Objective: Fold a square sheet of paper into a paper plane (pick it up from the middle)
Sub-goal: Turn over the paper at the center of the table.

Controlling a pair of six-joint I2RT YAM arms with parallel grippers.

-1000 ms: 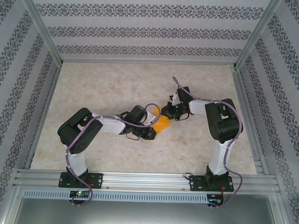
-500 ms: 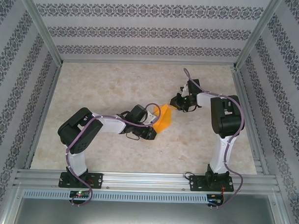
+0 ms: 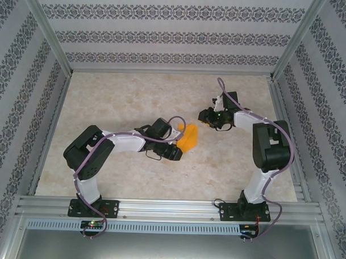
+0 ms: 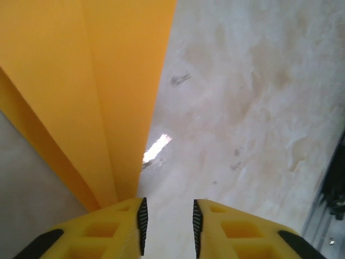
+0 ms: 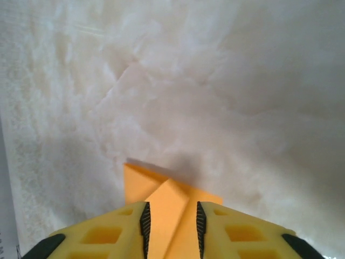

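Note:
The paper plane (image 3: pixel 190 138) is an orange folded wedge with layered creases, lying on the table between the two arms. My left gripper (image 3: pixel 178 148) sits at its near left edge. In the left wrist view the plane (image 4: pixel 91 97) runs along the outside of the left finger, and the left gripper (image 4: pixel 167 218) is open with bare table in its gap. My right gripper (image 3: pixel 203 116) hangs just behind and right of the paper, apart from it. Its jaws (image 5: pixel 171 224) stand open, and the plane's creased end (image 5: pixel 141 181) shows beyond and below them.
The marble-patterned tabletop (image 3: pixel 134 100) is bounded by aluminium frame rails (image 3: pixel 159 207) in front and patterned walls on the other sides. Purple cables run along both arms.
Both grippers have gone from shut to open. The right gripper has pulled back up and to the right, off the paper. The paper has stayed in about the same place and rests beside the left gripper.

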